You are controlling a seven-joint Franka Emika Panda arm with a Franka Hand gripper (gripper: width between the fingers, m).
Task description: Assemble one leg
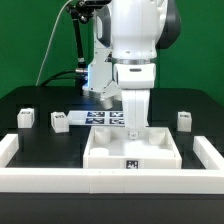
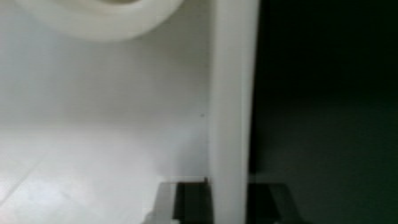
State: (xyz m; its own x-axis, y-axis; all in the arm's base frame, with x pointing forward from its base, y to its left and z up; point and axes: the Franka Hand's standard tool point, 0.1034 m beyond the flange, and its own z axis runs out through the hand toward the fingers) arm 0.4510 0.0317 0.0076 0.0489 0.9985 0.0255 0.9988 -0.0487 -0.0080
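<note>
Nearest in the exterior view, a long white raised rail (image 1: pixel 110 182) runs across the front of the black table top (image 1: pixel 40 135), with shorter white pieces turning back at both ends. Just behind it, touching or nearly touching, lies the large white recessed square slab (image 1: pixel 105 152), flat, with a small black-and-white tag on its front wall.

The white robot arm (image 1: pixel 135 40) comes straight down over the slab's back part, and its two-finger gripper (image 1: pixel 133 128) is at the slab's rear wall. In the wrist view a thin white upright wall (image 2: pixel 231 100) of the slab runs between the dark fingers (image 2: pixel 183 203), one on either side of it. A raised round post (image 2: pixel 121 10) shows on the slab's pale floor, and black table lies beyond the wall. The fingers press on that wall.

Behind the slab, three small white plastic upright legs (image 1: pixel 58 121) stand loose on the table, each bearing a square tag. Two are on the exterior view's left, the outer one (image 1: pixel 27 117) near the side rail. One (image 1: pixel 184 120) is on the exterior view's right. All are well apart from the gripper.

Between them the flat white marker board (image 1: pixel 103 118) lies partly behind the arm.

Farthest back are a dark stand (image 1: pixel 82 40) and a green wall (image 1: pixel 30 40)
</note>
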